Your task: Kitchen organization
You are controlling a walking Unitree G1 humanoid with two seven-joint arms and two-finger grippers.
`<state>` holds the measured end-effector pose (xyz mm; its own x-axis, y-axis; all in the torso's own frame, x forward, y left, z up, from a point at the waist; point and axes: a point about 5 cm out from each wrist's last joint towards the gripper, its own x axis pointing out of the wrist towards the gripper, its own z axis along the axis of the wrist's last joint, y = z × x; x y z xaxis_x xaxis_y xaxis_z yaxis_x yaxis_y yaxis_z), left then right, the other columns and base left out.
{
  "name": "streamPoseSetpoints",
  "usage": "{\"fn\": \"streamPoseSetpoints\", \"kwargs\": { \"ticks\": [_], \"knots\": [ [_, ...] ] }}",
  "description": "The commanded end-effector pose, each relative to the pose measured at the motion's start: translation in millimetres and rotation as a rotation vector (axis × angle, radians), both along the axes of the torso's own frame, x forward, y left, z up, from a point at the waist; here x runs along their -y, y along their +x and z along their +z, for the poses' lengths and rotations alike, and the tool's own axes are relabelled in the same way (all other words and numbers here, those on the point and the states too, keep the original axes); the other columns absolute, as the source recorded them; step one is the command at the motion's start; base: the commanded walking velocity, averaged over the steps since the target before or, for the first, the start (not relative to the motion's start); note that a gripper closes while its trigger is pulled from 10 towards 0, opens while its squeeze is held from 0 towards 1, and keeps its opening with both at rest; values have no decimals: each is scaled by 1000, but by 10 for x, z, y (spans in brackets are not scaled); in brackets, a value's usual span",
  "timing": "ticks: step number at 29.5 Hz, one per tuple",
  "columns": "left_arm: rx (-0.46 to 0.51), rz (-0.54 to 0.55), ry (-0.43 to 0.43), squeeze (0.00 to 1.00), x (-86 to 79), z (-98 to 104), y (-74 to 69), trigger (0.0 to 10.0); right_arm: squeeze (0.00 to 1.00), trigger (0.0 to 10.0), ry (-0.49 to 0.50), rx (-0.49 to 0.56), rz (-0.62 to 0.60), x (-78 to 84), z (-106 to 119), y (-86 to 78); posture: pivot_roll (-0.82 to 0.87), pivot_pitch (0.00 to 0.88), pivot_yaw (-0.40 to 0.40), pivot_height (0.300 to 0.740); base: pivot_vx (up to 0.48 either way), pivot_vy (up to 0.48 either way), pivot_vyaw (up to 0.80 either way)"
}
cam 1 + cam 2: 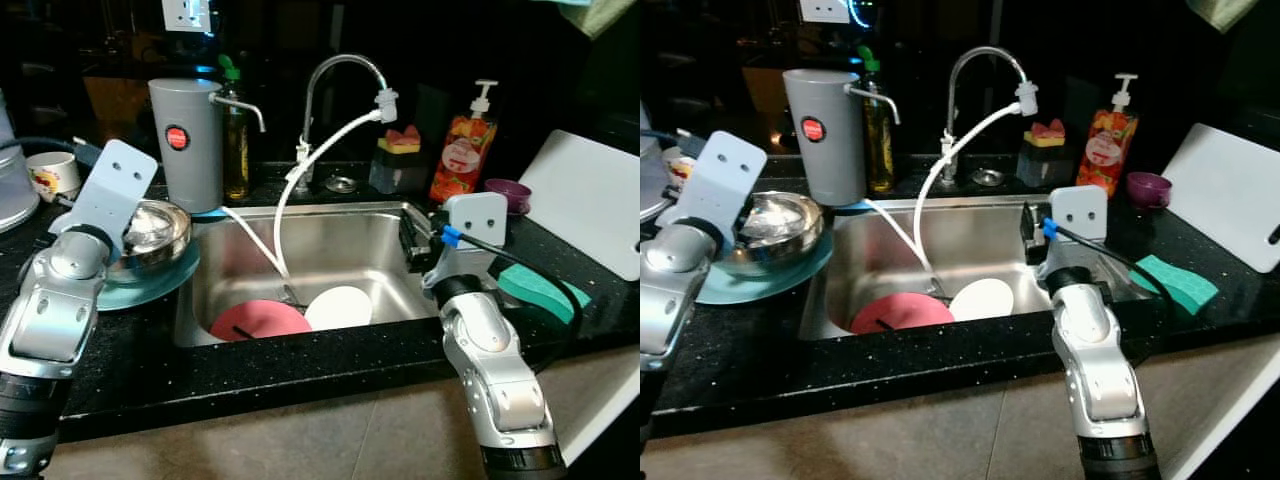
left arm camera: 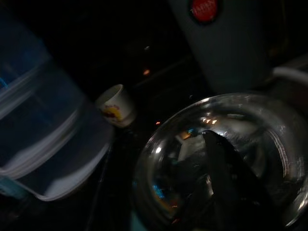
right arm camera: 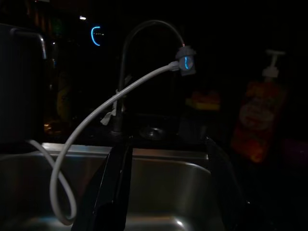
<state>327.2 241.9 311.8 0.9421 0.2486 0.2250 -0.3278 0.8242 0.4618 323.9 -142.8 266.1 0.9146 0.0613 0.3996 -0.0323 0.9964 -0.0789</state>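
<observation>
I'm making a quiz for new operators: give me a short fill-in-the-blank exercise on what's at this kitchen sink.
1. The pink plate and the white plate lie inside the ____.
2. The steel bowl sits on a ____ plate on the counter.
3. The white hose runs from the ____ spout down into the basin.
4. The left gripper is held above the steel ____, while the right gripper hangs open over the basin.

Missing words: sink; teal; faucet; bowl
</observation>
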Motion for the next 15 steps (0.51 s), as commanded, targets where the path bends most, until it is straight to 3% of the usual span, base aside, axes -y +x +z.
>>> {"fn": "streamPoseSetpoints", "kwargs": {
  "ticks": [1,7,8,9,10,15],
  "knots": [
    [43,32,-89,1000,-10,-21,-53,10000,0,10000,12,-2,11,-17,-10,-18,153,33,-83,740,0,0,0],
    [40,78,-146,1000,-17,-118,-82,10000,0,10000,-7,-7,36,-64,-34,-12,156,28,-88,740,0,0,0],
    [94,97,-203,1000,-18,-79,-120,10000,0,10000,-4,-9,38,-65,-29,0,167,38,-104,740,0,0,0],
    [137,111,-249,188,-24,-46,-156,10000,0,10000,-1,-10,40,-73,-24,9,174,40,-107,740,0,0,0],
    [247,131,-334,0,-33,32,-266,10000,0,10000,-7,-11,55,-101,-26,32,180,40,-110,740,0,0,0],
    [302,269,-473,0,-182,-47,-386,10000,0,10000,-13,-16,77,-148,-44,54,191,50,-122,740,0,0,0]
  ]
}}
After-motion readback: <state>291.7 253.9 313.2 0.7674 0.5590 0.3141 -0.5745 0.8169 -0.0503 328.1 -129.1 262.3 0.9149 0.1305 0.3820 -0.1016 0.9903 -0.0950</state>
